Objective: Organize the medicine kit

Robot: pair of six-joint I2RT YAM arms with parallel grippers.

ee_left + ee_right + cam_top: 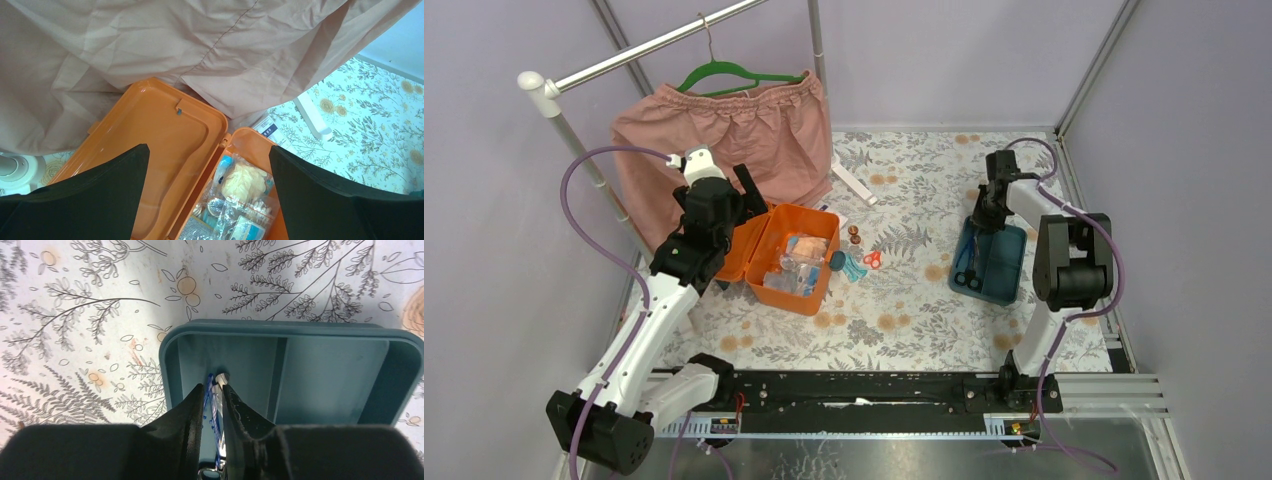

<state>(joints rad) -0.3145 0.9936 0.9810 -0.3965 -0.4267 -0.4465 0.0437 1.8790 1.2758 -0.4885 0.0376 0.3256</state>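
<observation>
The medicine kit's orange box (809, 297) lies open at centre left, its lid (150, 130) flat to the left and bagged supplies (240, 195) inside. My left gripper (208, 147) hovers open above the lid and hinge, holding nothing. The kit's dark teal insert tray (1014, 262) sits apart at the right. My right gripper (212, 388) points down into the tray's (280, 326) left compartment. A slim blue and silver tool (211, 400) stands between its fingers, with a narrow gap showing on the left side.
A pink garment (724, 140) on a green hanger hangs from the rack over the box's back left. Red scissors (872, 259), a teal tool (854, 268), small brown bottles (855, 237) and a white strip (854, 185) lie on the floral cloth between box and tray.
</observation>
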